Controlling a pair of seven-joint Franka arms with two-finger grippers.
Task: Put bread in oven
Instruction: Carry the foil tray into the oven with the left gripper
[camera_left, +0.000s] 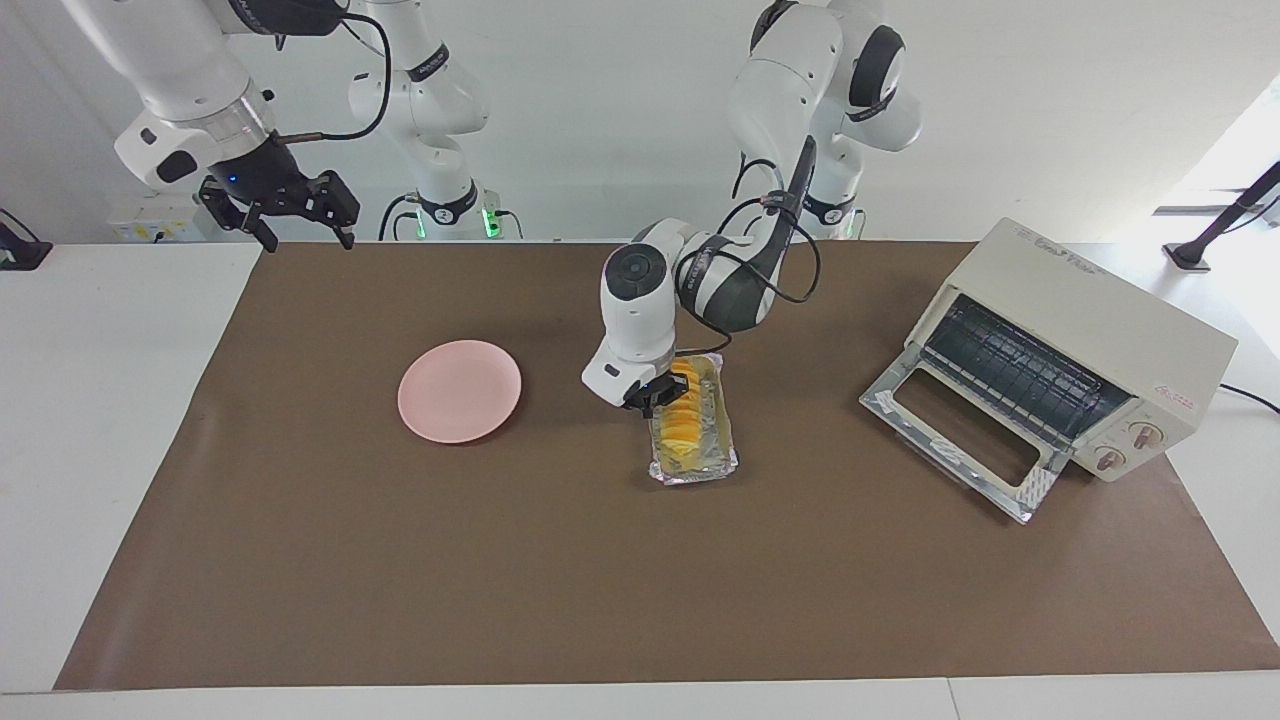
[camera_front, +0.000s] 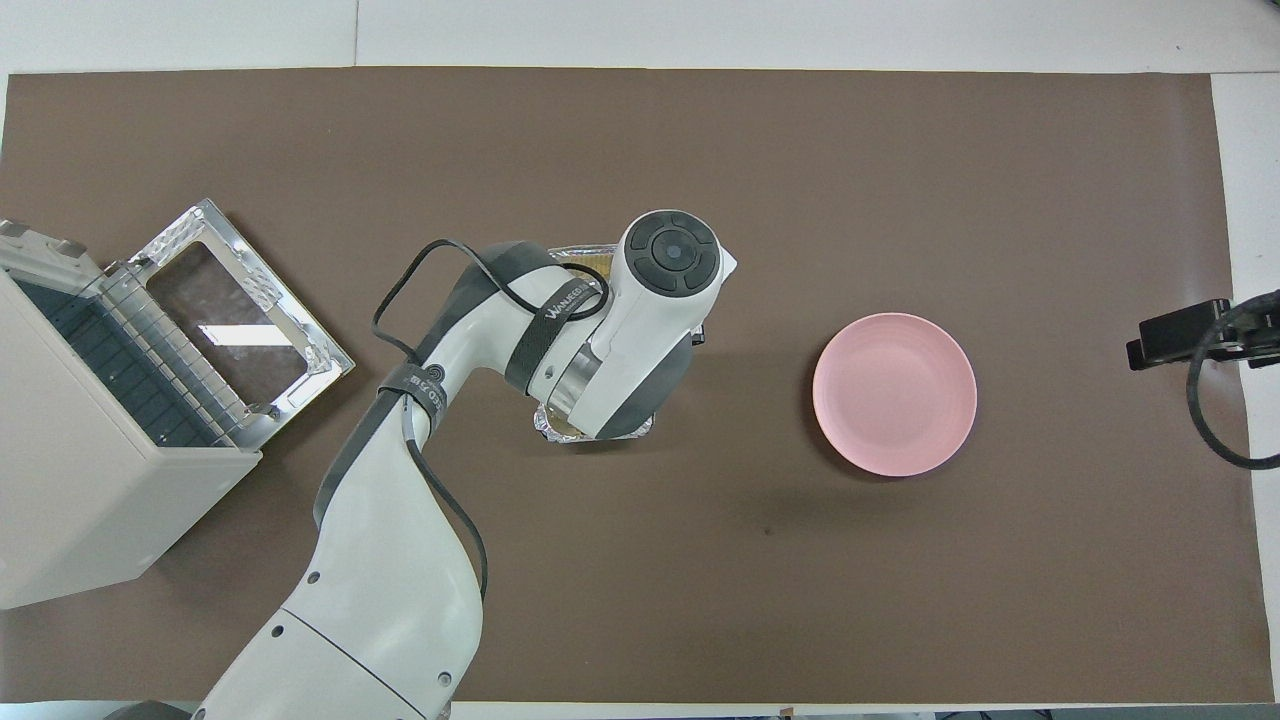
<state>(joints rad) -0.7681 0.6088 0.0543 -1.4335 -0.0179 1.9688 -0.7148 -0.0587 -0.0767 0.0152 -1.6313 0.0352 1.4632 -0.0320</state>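
The bread (camera_left: 683, 415), a short loaf of yellow-orange slices, lies in a crinkled foil tray (camera_left: 700, 468) at mid-table. My left gripper (camera_left: 652, 398) is down at the tray's long rim on the side toward the right arm's end, shut on that rim beside the bread. In the overhead view the left wrist covers the bread, and only the tray's ends show. The cream oven (camera_left: 1090, 320) stands at the left arm's end with its glass door (camera_left: 955, 430) dropped open and the rack showing. My right gripper (camera_left: 295, 215) waits open high above the middle of the mat's edge at the right arm's end.
A round pink plate (camera_left: 460, 390) lies on the brown mat toward the right arm's end, beside the tray. The oven (camera_front: 70, 480) and its open door (camera_front: 235, 320) fill the left arm's end. Bare mat lies between the tray and the door.
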